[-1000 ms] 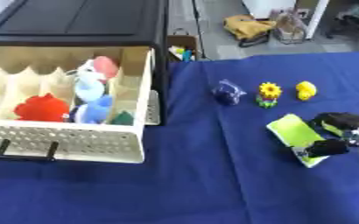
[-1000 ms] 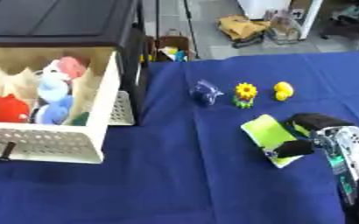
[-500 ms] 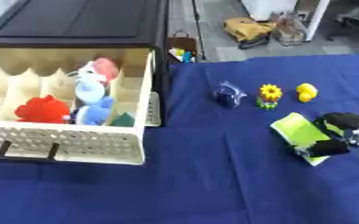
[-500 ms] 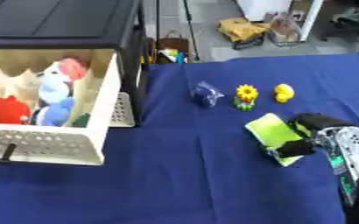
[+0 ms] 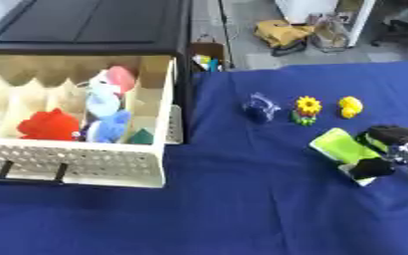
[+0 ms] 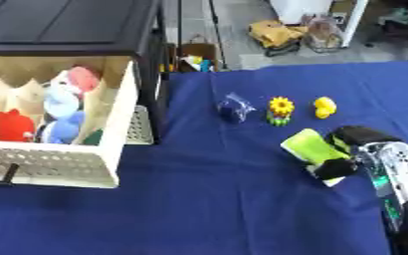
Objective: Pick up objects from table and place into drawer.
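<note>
My right hand (image 6: pixel 351 144) is at the right of the blue table, fingers and thumb curled round a lime-green and white flat object (image 6: pixel 308 149). Behind it lie a small dark blue object (image 6: pixel 235 108), a yellow flower toy (image 6: pixel 281 110) and a yellow duck (image 6: pixel 325 106). The open cream drawer (image 5: pixel 77 159) at the left holds a red toy (image 5: pixel 49 124), a blue and white plush (image 5: pixel 106 112) and a green piece (image 5: pixel 141 136). My left hand shows in neither view.
The black cabinet (image 5: pixel 94 25) sits above the drawer at the back left. The blue cloth (image 5: pixel 242 209) stretches across the front of the table. Beyond the table's far edge there are bags and clutter on the floor (image 5: pixel 281 32).
The right hand with the lime-green object has shifted slightly right and up. The toys and the drawer have not moved.
</note>
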